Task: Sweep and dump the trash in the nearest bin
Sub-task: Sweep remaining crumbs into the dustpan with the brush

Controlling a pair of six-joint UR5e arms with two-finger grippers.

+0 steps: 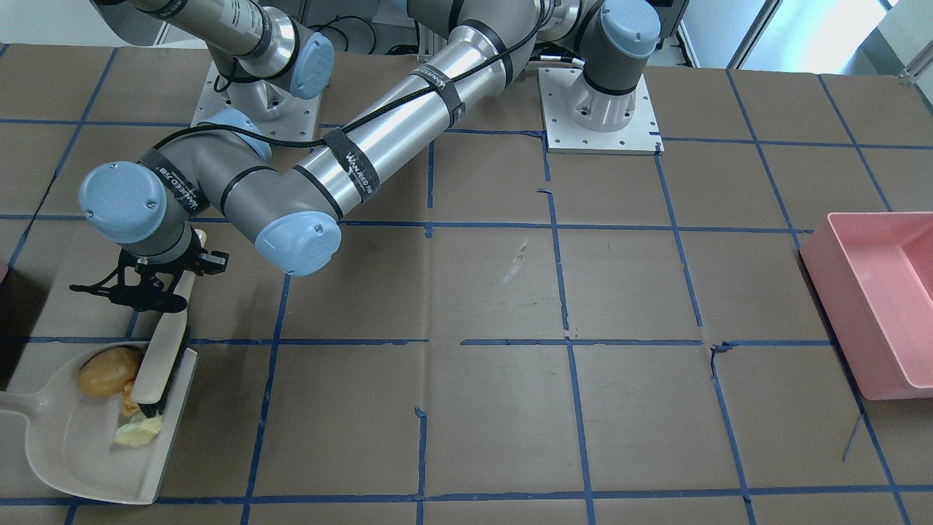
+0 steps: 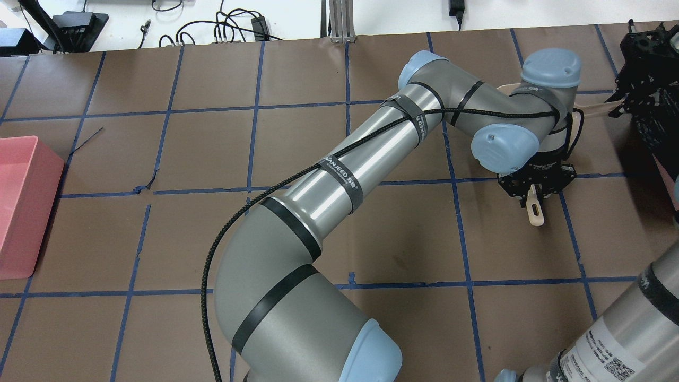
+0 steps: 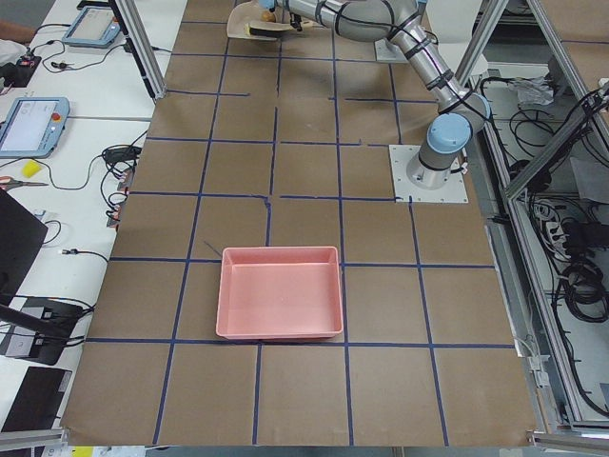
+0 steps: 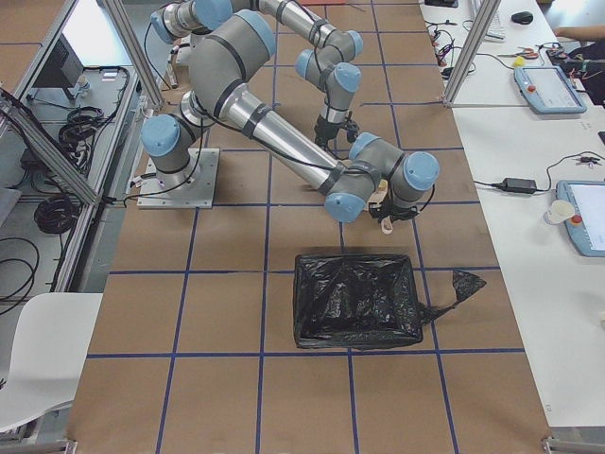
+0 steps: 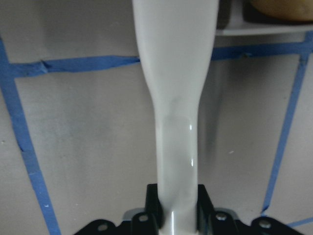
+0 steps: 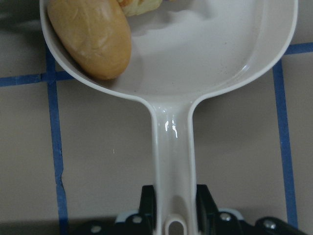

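Now 3 scraps [image 1: 109, 370] in 1 dustpan [image 1: 76, 452], w/ 1 brush [image 1: 164, 357], 2 bins [image 1: 871, 292]

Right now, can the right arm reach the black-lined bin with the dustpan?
Probably yes. The right gripper is shut on the dustpan and the black-lined bin sits open close beside it. Only the brush in the left gripper rests across the pan's mouth and should lift first.

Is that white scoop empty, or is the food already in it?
Loaded: the brown lump and pale chunks lie inside the dustpan, the brush at its lip.
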